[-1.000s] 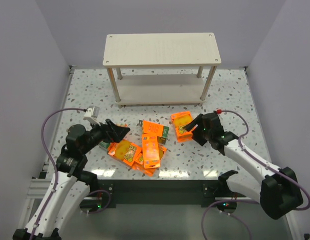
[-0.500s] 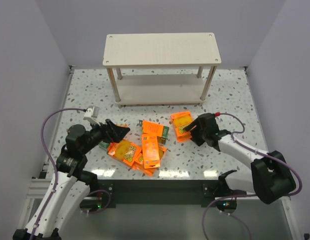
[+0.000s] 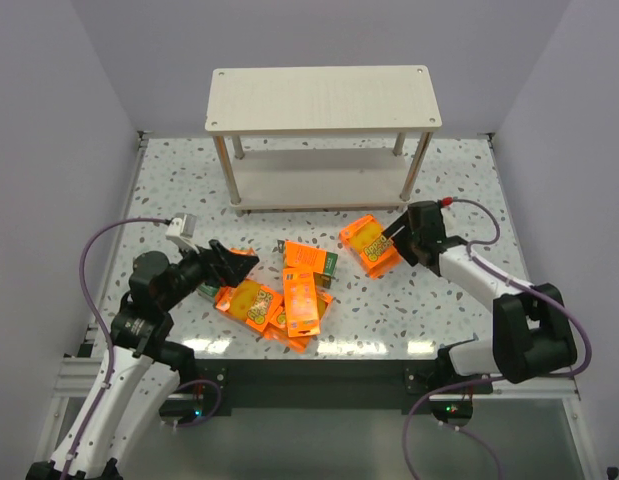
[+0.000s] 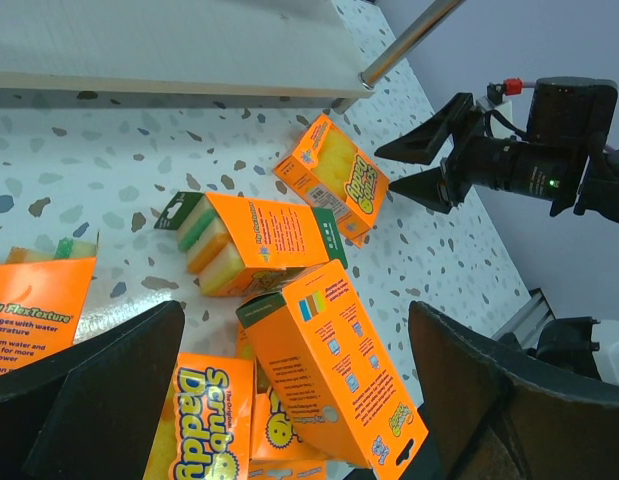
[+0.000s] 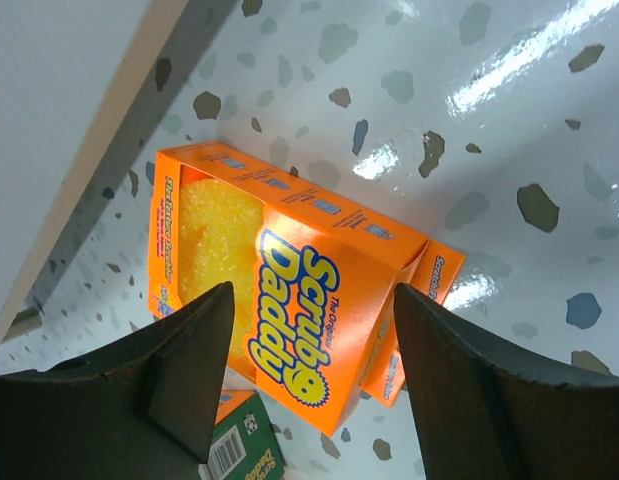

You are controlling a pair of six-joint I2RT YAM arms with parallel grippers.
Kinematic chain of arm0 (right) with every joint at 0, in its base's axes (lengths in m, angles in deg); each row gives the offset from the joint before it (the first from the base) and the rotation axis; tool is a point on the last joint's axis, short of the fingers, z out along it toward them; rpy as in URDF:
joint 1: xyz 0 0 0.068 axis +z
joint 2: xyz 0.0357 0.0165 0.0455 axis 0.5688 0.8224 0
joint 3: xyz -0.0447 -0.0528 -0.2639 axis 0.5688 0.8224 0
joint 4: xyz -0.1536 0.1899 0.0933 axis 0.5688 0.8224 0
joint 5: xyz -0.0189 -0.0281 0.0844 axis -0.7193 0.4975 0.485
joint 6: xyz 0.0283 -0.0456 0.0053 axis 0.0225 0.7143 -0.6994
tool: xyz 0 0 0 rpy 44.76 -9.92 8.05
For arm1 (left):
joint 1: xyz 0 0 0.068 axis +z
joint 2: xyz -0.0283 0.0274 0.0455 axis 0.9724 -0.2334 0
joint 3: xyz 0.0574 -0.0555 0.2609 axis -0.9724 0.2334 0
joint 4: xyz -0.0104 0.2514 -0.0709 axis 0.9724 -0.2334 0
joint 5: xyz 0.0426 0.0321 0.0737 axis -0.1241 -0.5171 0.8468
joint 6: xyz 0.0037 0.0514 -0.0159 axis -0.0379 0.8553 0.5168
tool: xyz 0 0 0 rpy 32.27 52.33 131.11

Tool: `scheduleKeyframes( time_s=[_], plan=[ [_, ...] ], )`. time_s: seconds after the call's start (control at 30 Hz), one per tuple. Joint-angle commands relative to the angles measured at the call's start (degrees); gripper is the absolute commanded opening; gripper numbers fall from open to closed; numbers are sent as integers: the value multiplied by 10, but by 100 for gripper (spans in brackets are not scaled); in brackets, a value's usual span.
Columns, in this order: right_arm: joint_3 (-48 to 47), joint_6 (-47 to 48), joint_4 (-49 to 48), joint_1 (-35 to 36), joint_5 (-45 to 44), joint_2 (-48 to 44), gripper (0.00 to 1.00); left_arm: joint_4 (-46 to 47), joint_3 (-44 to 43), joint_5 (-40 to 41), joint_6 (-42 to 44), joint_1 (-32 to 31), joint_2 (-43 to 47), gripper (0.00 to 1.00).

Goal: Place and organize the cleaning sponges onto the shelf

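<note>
Nearest you, in the lower left of the overhead view, your left hand (image 3: 239,262) hovers with its fingers spread wide and nothing between them. It points at the heap of sponge packs (image 3: 289,300) in the lower middle of the frame, which overlap at mixed angles on the worktop (image 3: 459,190).

Further in, right of centre, your right hand (image 3: 397,238) also has its fingers apart. It grips nothing. The nearest pack (image 3: 369,243) lies just off its tips, towards the left of the frame, and rests alone on the worktop. This arm is much the nearer to it.

In the right wrist view that pack's long axis runs from upper left to lower right, skewed to the line between the fingers. The close probably needs a small wrist turn so you grip across the short sides.

Farthest back, at the top centre, the shelf (image 3: 319,98) holds no packs on either board.
</note>
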Motion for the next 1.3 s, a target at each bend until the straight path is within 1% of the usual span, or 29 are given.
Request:
scheduleKeyframes(
  time_s=[0.0, 0.1, 0.13, 0.23, 0.4, 0.67, 0.8, 0.87, 0.9, 0.93, 1.0, 1.03, 1.1, 1.13, 1.23, 1.27],
  plan=[
    [-34, 58, 12, -9, 6, 6, 68, 4, 1, 0, -2, -2, 4, 100],
    [-41, 89, 36, -9, 55, 6, 71, 8, 4, -1, -6, -2, 4, 100],
    [-40, 93, 42, -8, 64, 5, 73, 11, 7, -1, -6, -2, 4, 100],
    [-17, 88, 45, -6, 95, -2, 77, 26, 11, -5, -11, -2, -2, 100],
    [14, 51, 31, 3, 93, -17, 80, 41, 10, -16, -14, -2, -21, 100],
    [-12, 22, 6, 5, 99, 39, 81, 30, 11, -11, -18, -2, -6, 100],
    [-15, 1, -12, 4, 89, 50, 77, 19, 10, -6, -20, -2, 6, 100],
    [-10, -11, -13, 4, 82, 53, 69, 12, 9, -4, -17, -2, 9, 100],
    [-6, -16, -13, 4, 75, 48, 69, 9, 8, -3, -15, -2, 11, 100],
    [1, -21, -18, 4, 71, 43, 62, 5, 4, -3, -14, -2, 11, 100],
    [26, -33, -37, 5, 64, 32, 53, -1, 2, 1, -11, -2, 15, 100],
    [33, -37, -41, 4, 60, 25, 44, -3, 2, 2, -10, -2, 16, 100],
    [44, -41, -42, 4, 60, 21, 34, -4, 3, 4, -9, -2, 18, 100],
    [46, -41, -39, 4, 59, 21, 25, -4, 4, 3, -8, -3, 18, 100],
    [53, -40, -44, 4, 64, 25, 4, -2, 5, 1, -10, -2, 16, 100],
    [56, -39, -47, 4, 67, 27, 3, -2, 5, 0, -11, -2, 16, 100]
  ],
)
